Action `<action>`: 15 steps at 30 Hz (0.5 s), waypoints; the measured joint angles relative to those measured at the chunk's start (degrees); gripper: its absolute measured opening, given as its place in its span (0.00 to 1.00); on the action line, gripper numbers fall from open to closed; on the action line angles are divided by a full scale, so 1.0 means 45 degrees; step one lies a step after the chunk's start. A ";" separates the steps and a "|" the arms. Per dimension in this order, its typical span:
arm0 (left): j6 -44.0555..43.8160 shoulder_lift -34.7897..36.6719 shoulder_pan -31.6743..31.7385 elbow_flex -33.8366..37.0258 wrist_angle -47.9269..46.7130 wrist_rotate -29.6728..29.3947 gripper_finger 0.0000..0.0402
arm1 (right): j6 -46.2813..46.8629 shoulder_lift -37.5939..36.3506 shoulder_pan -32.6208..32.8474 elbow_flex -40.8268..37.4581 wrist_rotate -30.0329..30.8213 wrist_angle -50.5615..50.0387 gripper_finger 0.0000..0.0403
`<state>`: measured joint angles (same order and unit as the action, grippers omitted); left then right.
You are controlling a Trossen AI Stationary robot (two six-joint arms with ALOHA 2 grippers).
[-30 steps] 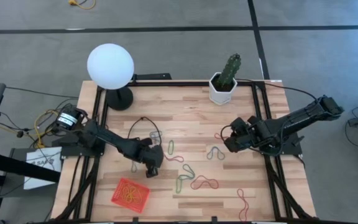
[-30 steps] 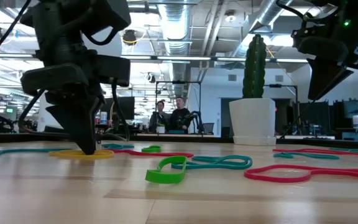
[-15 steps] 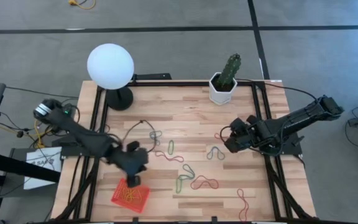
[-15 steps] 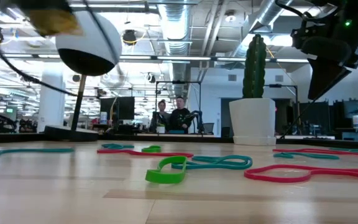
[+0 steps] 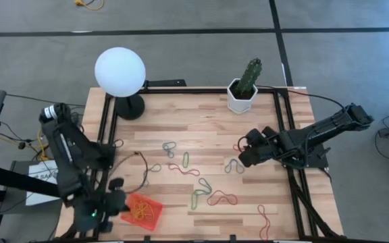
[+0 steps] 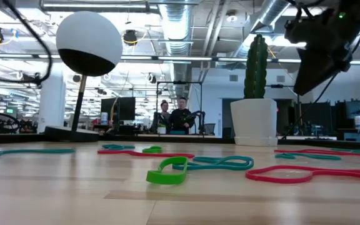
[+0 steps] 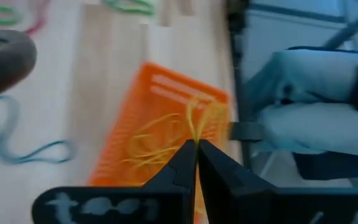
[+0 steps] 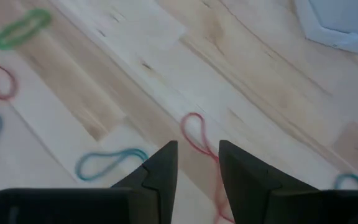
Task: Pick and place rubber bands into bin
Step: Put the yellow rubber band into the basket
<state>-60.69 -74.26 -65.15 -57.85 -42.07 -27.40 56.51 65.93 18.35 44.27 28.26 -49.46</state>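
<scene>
Rubber bands (image 5: 213, 196) lie scattered across mid-table, with a tangle of tan ones already in the orange bin (image 5: 142, 210) near the table's 7 o'clock corner. Left gripper (image 7: 196, 151) hangs over that bin, fingers pinched tight on a tan band (image 7: 194, 121), apparently positioned to drop it in. Right gripper (image 8: 194, 163) hovers at 3 o'clock, parted and empty, above a red band (image 8: 194, 132).

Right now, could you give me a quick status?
Left gripper shut on yellow rubber band above bin. Right gripper open over red band. Nothing in the way.
</scene>
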 joint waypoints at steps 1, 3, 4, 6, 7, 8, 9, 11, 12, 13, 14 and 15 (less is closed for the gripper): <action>0.0000 -0.0201 -0.0236 0.0101 0.0522 -0.0083 0.00 | -0.0006 0.0000 0.0000 0.0000 0.0005 0.0208 0.28; -0.0005 -0.0722 -0.0500 0.0331 0.1542 -0.0110 0.00 | -0.0014 0.0000 0.0000 0.0000 0.0008 0.0481 0.28; -0.0005 -0.1031 -0.0546 0.0422 0.1816 -0.0111 0.00 | -0.0030 0.0000 0.0000 0.0000 0.0010 0.0587 0.28; -0.0005 -0.1721 -0.0538 0.0461 0.1883 -0.0106 0.00 | -0.0105 0.0000 0.0000 0.0000 -0.0014 0.0591 0.28; -0.0005 -0.2047 -0.0523 0.0464 0.1945 -0.0094 0.00 | -0.0213 0.0000 0.0000 0.0000 -0.0051 0.0594 0.28; -0.0005 -0.2341 -0.0466 0.0464 0.1991 -0.0063 0.00 | -0.0268 0.0000 0.0000 0.0000 -0.0065 0.0614 0.28; -0.0005 -0.2641 -0.0386 0.0464 0.2054 -0.0011 0.00 | -0.0324 0.0000 0.0000 0.0000 -0.0065 0.0630 0.28; -0.0005 -0.3202 -0.0220 0.0464 0.2315 0.0040 0.00 | -0.0334 0.0000 -0.0005 0.0000 -0.0065 0.0633 0.28; -0.0005 -0.3403 -0.0197 0.0464 0.2466 0.0030 0.00 | -0.0340 0.0000 -0.0019 0.0000 -0.0065 0.0633 0.28; -0.0005 -0.3573 -0.0166 0.0464 0.2660 0.0030 0.00 | -0.0365 0.0000 -0.0015 0.0000 -0.0065 0.0629 0.28; -0.0005 -0.3733 -0.0092 0.0464 0.2909 0.0103 0.00 | -0.0373 0.0000 -0.0015 0.0000 -0.0065 0.0633 0.28; -0.0005 -0.3901 0.0002 0.0464 0.3133 0.0368 0.00 | -0.0373 0.0000 -0.0015 0.0000 -0.0061 0.0631 0.28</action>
<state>-60.71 -91.81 -65.14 -55.77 -27.97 -25.75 54.83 65.93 18.28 44.27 27.98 -46.62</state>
